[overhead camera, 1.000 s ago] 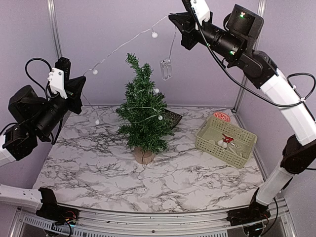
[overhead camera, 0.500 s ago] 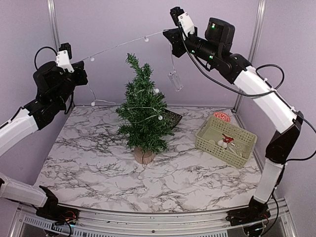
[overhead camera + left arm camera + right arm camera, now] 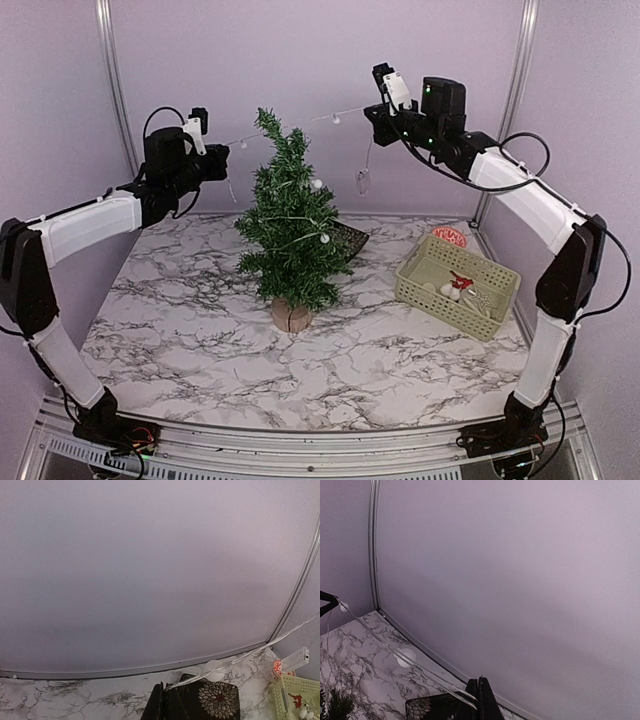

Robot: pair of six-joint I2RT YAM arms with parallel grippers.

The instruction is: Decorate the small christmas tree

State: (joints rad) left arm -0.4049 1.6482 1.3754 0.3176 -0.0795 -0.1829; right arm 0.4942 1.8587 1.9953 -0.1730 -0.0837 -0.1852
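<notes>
The small christmas tree (image 3: pixel 290 240) stands mid-table on its log-slice base (image 3: pixel 292 316), with a few white beads among its branches. A thin light string (image 3: pixel 336 119) with white beads stretches level with the tree's top, behind it. My left gripper (image 3: pixel 221 160) is shut on one end and my right gripper (image 3: pixel 373 112) on the other. A clear battery box (image 3: pixel 362 182) dangles below the right gripper. In the left wrist view the left gripper (image 3: pixel 167 705) pinches the light string (image 3: pixel 240 657). In the right wrist view the right gripper (image 3: pixel 479 697) clamps the light string (image 3: pixel 406 657).
A pale green basket (image 3: pixel 430 287) with red and white ornaments sits at the right. A red round item (image 3: pixel 450 236) lies behind it. A black flower-patterned object (image 3: pixel 350 240) lies behind the tree. The purple back wall is close behind both grippers.
Both arms have swung down and toward the back wall, closer together. The stretched string has dropped from well above the tree to the height of its top.
</notes>
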